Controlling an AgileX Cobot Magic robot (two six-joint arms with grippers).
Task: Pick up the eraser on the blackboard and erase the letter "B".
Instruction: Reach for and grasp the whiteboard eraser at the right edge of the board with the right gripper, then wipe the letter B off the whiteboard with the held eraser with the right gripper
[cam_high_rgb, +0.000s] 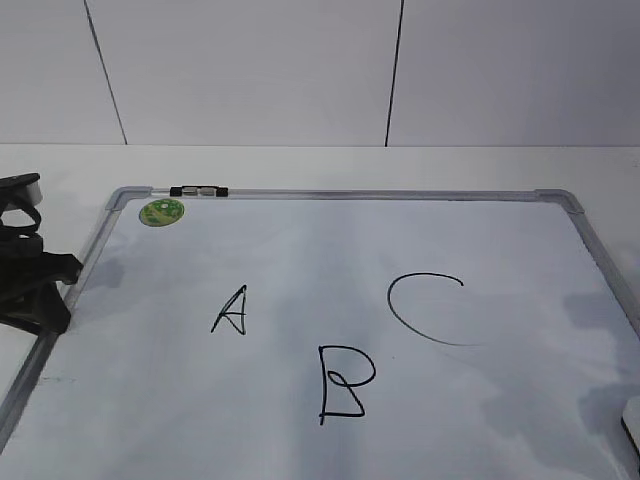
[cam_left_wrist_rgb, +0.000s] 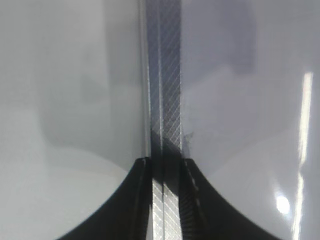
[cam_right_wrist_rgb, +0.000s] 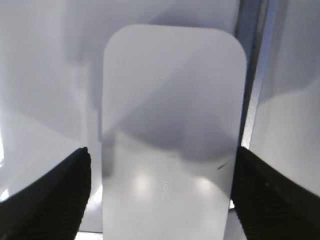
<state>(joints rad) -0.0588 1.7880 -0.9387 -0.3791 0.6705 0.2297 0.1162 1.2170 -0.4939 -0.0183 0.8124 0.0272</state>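
Your right gripper (cam_right_wrist_rgb: 160, 200) is spread wide with a finger on each side of the eraser (cam_right_wrist_rgb: 172, 130), not touching it, which lies flat by the blackboard's (cam_high_rgb: 300, 420) right frame, while your left gripper (cam_left_wrist_rgb: 162, 165) straddles the left frame, narrowly parted, and the letter "B" (cam_high_rgb: 345, 383) stands unerased mid-board.

lab-like test bench | plain white panelled wall (cam_high_rgb: 250, 70) | bare white table (cam_high_rgb: 320, 165)

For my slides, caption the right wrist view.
Open right gripper straddling the eraser on the blackboard.
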